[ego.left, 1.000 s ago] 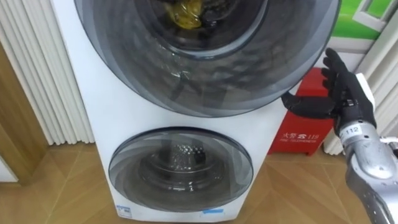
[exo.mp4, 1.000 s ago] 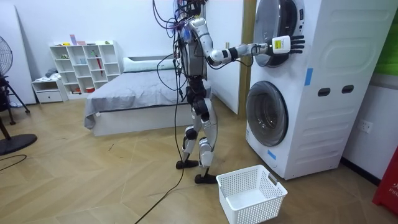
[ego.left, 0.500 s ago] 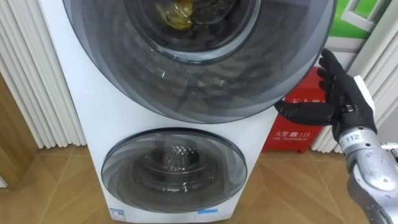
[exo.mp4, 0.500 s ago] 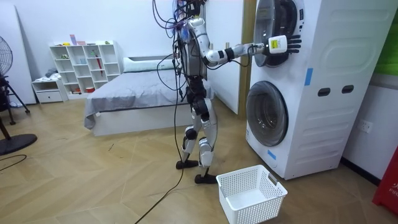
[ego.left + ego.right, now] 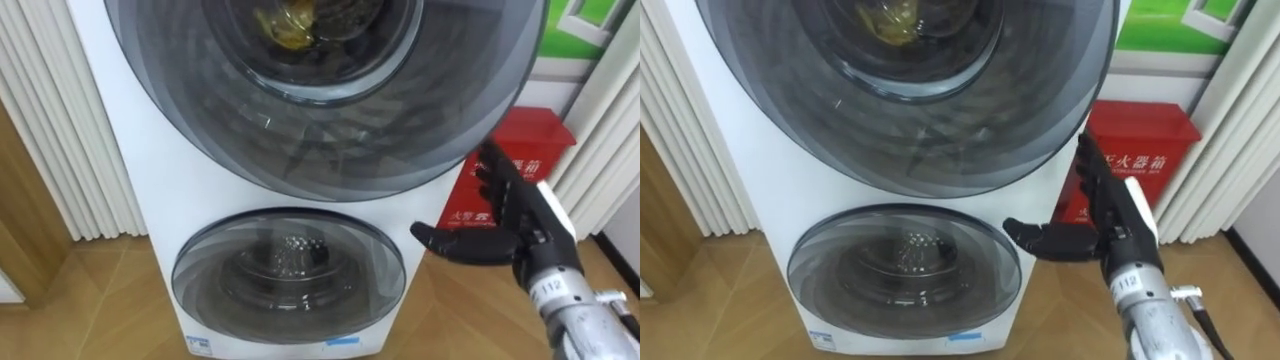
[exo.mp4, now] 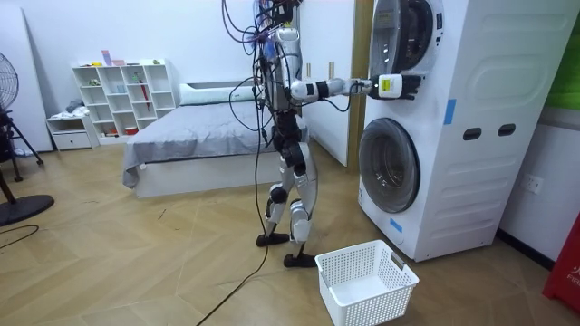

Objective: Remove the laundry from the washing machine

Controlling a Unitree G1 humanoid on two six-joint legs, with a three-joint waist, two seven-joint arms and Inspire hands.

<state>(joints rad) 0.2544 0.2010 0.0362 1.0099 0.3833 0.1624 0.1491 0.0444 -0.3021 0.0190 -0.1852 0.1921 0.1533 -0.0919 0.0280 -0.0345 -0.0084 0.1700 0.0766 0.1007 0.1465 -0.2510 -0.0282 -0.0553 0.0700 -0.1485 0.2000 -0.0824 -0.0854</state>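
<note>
The white stacked washing machine [image 5: 130, 150] stands right in front of me. Behind the glass of its upper round door [image 5: 320, 110] lies a yellow cloth [image 5: 285, 25] among dark clothes. The lower round door [image 5: 288, 275] shows a bare steel drum. My right hand [image 5: 510, 225] is open, fingers straight and thumb pointing left. It hangs in the air just below the upper door's right rim, to the right of the lower door, touching nothing. In the room view I stand facing the machine with that hand [image 6: 390, 86] stretched out to its front.
A red box [image 5: 520, 160] stands on the floor right of the machine, before white pleated curtains [image 5: 600, 150]. More white curtain [image 5: 60, 120] hangs on the left. A white laundry basket [image 6: 367, 281] sits on the wooden floor by my feet, and a bed [image 6: 190, 136] lies behind me.
My right hand has dropped from beside the upper door's right edge to below it and moved left, nearer the lower door. It stays open.
</note>
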